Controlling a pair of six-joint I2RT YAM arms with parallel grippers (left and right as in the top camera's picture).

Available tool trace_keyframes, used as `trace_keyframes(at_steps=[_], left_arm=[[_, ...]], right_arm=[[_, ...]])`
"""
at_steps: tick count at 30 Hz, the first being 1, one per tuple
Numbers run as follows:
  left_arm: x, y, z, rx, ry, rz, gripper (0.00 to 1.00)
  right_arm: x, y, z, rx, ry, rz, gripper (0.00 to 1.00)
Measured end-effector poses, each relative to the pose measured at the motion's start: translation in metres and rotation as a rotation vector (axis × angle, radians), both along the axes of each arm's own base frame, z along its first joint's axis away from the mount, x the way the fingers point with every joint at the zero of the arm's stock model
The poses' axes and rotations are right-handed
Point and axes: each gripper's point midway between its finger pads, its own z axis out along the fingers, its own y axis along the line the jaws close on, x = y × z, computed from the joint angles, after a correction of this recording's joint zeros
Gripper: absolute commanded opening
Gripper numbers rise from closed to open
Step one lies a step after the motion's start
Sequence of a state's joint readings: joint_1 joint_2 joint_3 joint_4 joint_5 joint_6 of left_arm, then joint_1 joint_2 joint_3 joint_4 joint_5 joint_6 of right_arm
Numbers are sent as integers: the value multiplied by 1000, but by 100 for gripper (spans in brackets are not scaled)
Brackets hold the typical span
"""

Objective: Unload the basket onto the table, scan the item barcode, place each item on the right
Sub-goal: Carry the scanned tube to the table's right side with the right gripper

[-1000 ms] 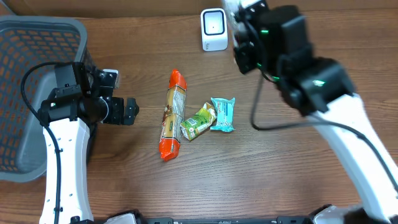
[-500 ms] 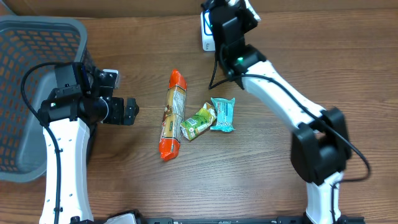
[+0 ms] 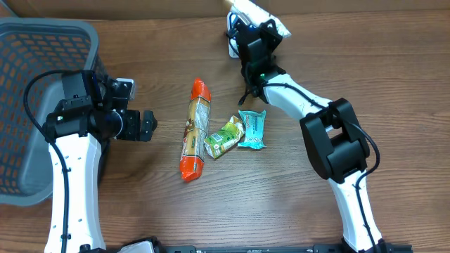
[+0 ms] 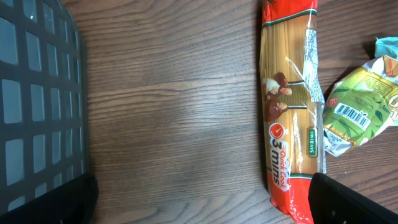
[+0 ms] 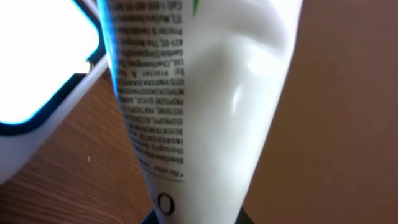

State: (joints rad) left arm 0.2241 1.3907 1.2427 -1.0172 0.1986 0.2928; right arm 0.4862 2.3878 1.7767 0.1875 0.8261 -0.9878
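**Figure. Scan step: tube presented at the scanner.**

(a) Tabletop [image 3: 394, 84]: brown wood, carrying every item but the tube.

(b) Basket [image 3: 49, 27]: grey mesh at the far left, beside the left arm. It is probably the drop point for scanned goods.

(c) Right arm: stretched to the far edge so that its load reaches the reader.

(d) Pasta [image 3: 195, 126]: a long, orange-ended packet near centre. The green pack [image 3: 223, 138] touches it, and the teal pack [image 3: 252, 129] lies against the green one. These 3 lie loose, apparently awaiting their turn.

(e) Left pincer [image 3: 149, 126]: jaws spread as wide as they go, with nothing between them. It hovers between basket and pasta. Its wrist view looks straight down on the pasta, which reads as a ready stance for a later pick.

(f) Scanner [image 5: 37, 62]: a white box with a lit, blue-edged face. Overhead, the right arm hides most of it.

(g) Tube [image 5: 199, 93]: white with fine print, the task's item. It is held up off the tabletop, tilted, just beside the scanner's lit face.

(h) Right pincer [image 3: 256, 31]: clamped tight on the tube. The print faces the wrist camera and no barcode shows there. Whether one faces the scanner cannot be told, so the tube may need turning.
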Motion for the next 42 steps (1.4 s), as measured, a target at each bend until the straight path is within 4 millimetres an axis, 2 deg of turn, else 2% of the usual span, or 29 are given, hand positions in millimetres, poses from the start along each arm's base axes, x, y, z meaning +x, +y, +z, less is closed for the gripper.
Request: trace_keyframes(at_steps=[6, 13, 32, 36, 38, 39, 42], left_arm=[[0, 0, 0, 0, 0, 0, 100], [0, 0, 0, 0, 0, 0, 99], [0, 0, 0, 0, 0, 0, 100], [0, 0, 0, 0, 0, 0, 100], [0, 0, 0, 0, 0, 0, 99], [0, 0, 0, 0, 1, 0, 99], [0, 0, 0, 0, 0, 0, 100]], right_arm=[[4, -13, -18, -30, 39, -11, 4], [3, -6, -27, -39, 80, 33, 4], [-3, 4, -34, -51, 116, 55, 4], [-19, 16, -37, -37, 175, 62, 4], [-39, 19, -36, -17, 269, 77, 4], [-49, 20, -31, 6, 312, 87, 4], [-82, 29, 7, 180, 384, 133, 4]])
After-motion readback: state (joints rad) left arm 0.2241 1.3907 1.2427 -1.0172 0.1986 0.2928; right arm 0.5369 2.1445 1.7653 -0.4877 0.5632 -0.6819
